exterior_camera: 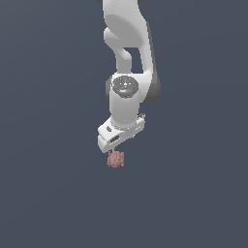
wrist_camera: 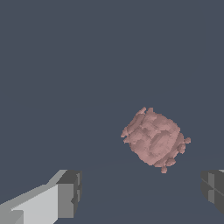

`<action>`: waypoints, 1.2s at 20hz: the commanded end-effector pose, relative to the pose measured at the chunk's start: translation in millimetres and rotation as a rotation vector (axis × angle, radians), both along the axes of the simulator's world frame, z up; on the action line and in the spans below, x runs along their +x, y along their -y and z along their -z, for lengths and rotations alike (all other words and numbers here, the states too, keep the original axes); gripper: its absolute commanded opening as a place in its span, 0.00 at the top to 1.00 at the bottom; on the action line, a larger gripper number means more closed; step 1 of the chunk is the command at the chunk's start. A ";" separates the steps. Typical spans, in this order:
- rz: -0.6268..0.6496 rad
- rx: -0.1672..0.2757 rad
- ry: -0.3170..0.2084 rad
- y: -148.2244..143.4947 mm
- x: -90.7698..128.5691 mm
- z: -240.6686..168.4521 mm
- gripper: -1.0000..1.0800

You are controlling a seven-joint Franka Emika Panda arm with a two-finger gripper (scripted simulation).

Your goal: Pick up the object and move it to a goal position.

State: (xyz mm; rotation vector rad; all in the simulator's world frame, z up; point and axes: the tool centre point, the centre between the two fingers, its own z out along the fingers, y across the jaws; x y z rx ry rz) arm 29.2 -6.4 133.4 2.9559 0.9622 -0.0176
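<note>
1. Dark blue-grey fills the whole background, plain and flat.
2. The white arm [exterior_camera: 127, 72] points down, with the end effector [exterior_camera: 115, 143] at its tip.
3. The end effector is open: in the wrist view its two fingers [wrist_camera: 70, 194] stand wide apart with nothing between them.
4. The object [wrist_camera: 154, 138], a small, bumpy, pinkish-red lump, sits just below the end effector.
5. No finger touches the object.
</note>
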 end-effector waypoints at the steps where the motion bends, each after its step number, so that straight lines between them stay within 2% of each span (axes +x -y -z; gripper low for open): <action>1: -0.067 0.001 -0.003 2.1 2.4 3.4 0.04; 24: -0.658 0.022 -0.018 22.7 23.2 33.5 0.04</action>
